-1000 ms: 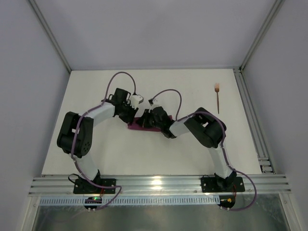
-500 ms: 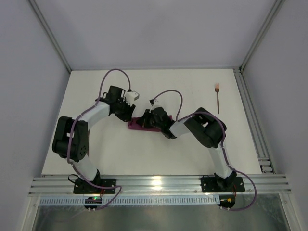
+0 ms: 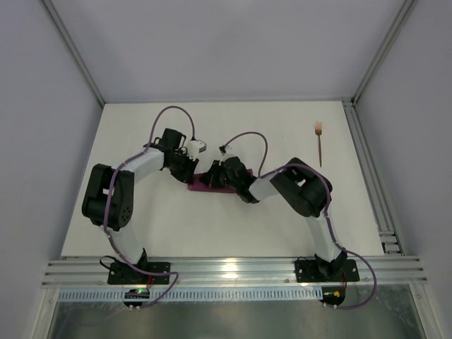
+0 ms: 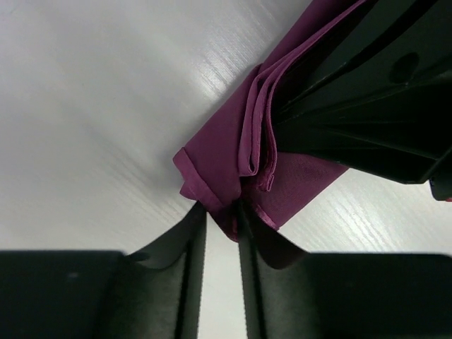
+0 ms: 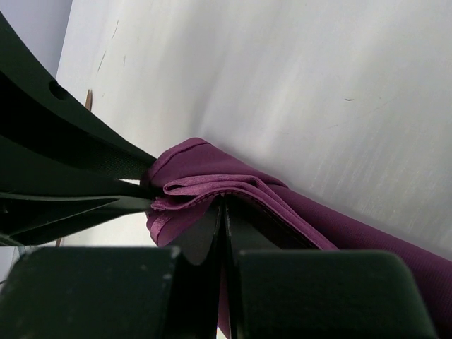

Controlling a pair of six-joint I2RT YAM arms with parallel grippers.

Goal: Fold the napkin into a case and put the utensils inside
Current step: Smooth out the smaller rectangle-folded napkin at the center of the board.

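Left arm (image 3: 145, 166) and right arm (image 3: 263, 186): white tubular links set between bulky black joint housings, each rising from a black base plate (image 3: 134, 270). A purple cable (image 3: 173, 110) loops loosely along each arm to the wrist. The fingers (image 4: 166, 282) are flat, matte-black blades that taper toward the tip.

Matt cloth napkin (image 4: 220, 141); fork (image 3: 320, 145) prob. metal.

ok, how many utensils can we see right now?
1. A copper fork lies alone at the far right of the table, well apart from the folded napkin. Others may be hidden in or under the cloth.
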